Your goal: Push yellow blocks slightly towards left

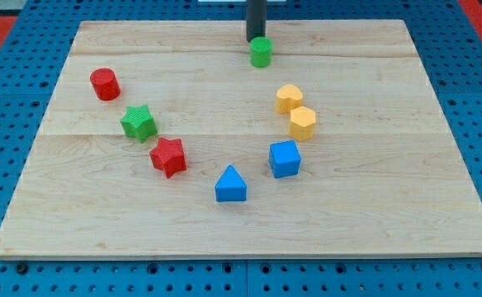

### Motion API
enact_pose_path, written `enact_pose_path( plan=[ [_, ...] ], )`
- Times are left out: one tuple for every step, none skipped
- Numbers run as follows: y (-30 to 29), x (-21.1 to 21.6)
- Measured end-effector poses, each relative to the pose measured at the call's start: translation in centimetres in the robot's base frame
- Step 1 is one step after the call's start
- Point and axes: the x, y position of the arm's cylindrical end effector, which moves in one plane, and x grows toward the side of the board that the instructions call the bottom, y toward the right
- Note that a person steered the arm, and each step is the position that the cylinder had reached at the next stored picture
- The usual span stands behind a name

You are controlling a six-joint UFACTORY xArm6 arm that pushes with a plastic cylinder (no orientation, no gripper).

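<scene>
Pale wood makes up the board [373, 206] we work on, a light planked rectangle lying on a blue pegboard bench [480, 107]. In the one camera view, our dark straight rod comes down upright from the view's top, close to the board's far edge and a little right of its middle. It carries no jaws to open or close, and it holds nothing. My tip [256, 41] sits at the far side of the green cylinder block [261, 52]; whether it touches that block we cannot tell, since the block hides the very end.

We find the two task blocks right of the board's centre: the yellow rounded block [288, 98] and, just beside it toward the near right, the yellow hexagonal block [303, 123], the pair touching or nearly so. Both lie well apart from my tip, on its near side and slightly right.

Below them sits the blue cube block [284, 158], and nearer the board's near edge the blue triangular block [230, 185]. Toward the left edge we see the red cylinder block [105, 84]; the green star block [139, 123] and the red star block [168, 156] follow in a diagonal toward the middle.
</scene>
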Motion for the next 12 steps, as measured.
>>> enact_pose_path(
  plan=[
    [1.4,2.7],
    [2.8,2.2],
    [8.1,2.1],
    [13.9,4.7],
    [18.1,4.7],
    [18.3,4.7],
    [18.3,5.1],
    [18.7,6.8],
    [19.5,11.2],
    [15.7,13.6],
    [12.4,13.8],
    [8.4,13.0]
  ],
)
